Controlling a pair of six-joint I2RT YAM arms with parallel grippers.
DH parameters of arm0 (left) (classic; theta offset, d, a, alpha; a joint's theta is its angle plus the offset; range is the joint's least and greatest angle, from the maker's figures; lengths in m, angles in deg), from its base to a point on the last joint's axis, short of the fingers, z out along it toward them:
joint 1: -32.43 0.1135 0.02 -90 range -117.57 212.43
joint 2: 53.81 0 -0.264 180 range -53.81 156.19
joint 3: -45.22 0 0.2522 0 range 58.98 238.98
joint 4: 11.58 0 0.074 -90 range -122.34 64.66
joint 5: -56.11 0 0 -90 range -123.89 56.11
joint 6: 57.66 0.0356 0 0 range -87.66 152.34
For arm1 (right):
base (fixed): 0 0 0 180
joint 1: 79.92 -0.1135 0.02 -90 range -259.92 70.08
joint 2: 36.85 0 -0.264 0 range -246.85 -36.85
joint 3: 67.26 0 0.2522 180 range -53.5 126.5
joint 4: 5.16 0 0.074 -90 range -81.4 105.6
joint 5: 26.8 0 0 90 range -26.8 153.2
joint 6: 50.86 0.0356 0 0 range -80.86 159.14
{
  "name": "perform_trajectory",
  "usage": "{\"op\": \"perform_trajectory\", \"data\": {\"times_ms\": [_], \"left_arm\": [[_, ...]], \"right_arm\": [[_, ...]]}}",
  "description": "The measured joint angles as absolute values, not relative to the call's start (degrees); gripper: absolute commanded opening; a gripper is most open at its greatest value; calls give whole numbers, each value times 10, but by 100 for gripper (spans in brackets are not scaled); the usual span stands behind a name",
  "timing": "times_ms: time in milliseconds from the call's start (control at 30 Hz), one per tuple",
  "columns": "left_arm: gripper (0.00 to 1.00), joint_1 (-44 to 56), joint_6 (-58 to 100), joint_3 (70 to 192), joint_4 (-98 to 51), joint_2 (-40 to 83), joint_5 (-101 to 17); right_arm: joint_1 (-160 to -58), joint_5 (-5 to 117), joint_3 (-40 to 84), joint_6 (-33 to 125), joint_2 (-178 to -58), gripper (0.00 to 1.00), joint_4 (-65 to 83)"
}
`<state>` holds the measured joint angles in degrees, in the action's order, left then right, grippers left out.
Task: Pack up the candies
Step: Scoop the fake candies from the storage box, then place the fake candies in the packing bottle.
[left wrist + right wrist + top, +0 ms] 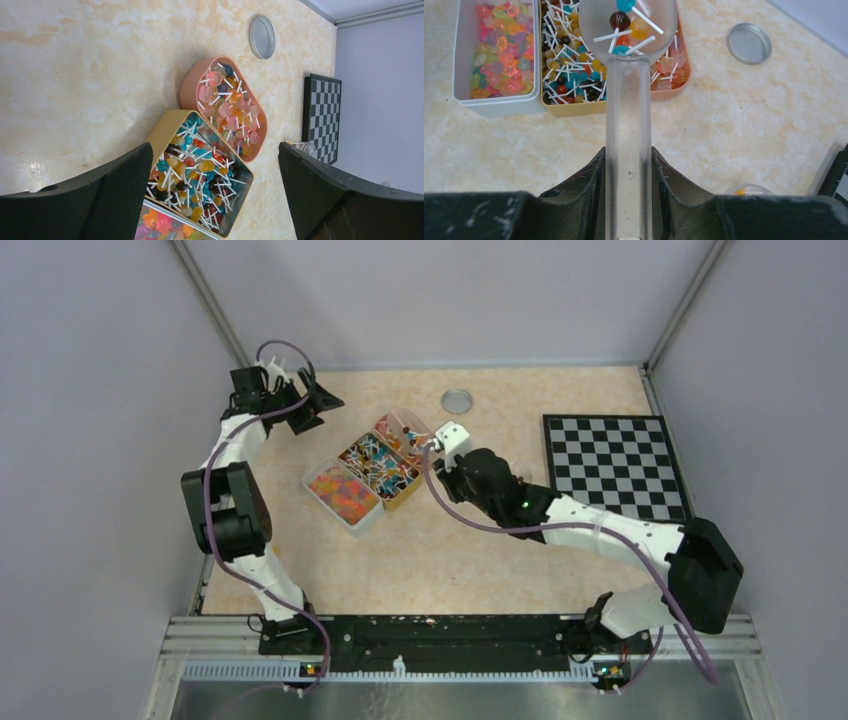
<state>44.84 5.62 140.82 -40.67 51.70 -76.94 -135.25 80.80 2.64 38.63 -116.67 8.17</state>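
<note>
A: Anything hidden?
B: In the left wrist view the white box point(165, 225) is cut off at the bottom edge. In the right wrist view a small clear jar point(744, 190) sits half behind the finger, contents unclear. From the top the scoop point(418, 436) is barely readable.

A: Arms?
B: The right gripper point(628, 160) is clamped on the scoop's point(628, 100) clear handle, arm stretched toward the containers, bowl over the gold tin point(574, 107) and pink tray point(674, 90). The left gripper point(214, 150) is spread wide with nothing in it, raised at the far left, aimed at the containers.

A: Contents?
B: The candies point(499, 50) fill the white box, mixed colours. The gold tin has dark and blue lollipops point(195, 175). The pink tray has pink and orange ones. A few lollipops sit in the scoop bowl. A round metal lid point(749, 43) lies apart on the table.
</note>
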Motion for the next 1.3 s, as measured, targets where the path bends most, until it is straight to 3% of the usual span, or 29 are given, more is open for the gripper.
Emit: {"op": "perform_trajectory", "data": {"times_ms": [267,600,867,1300], "left_arm": [[99,426,50,1373,-404,446,-771],[99,299,62,1301,-380,318,-745],[99,299,70,1295,-374,306,-719],[99,300,70,1292,-374,306,-720]], "right_arm": [[-1353,837,19,379,-1109,0,111],[-1352,901,27,480,-1024,0,329],[-1352,935,27,572,-952,0,469],[-1329,944,28,675,-950,0,622]]}}
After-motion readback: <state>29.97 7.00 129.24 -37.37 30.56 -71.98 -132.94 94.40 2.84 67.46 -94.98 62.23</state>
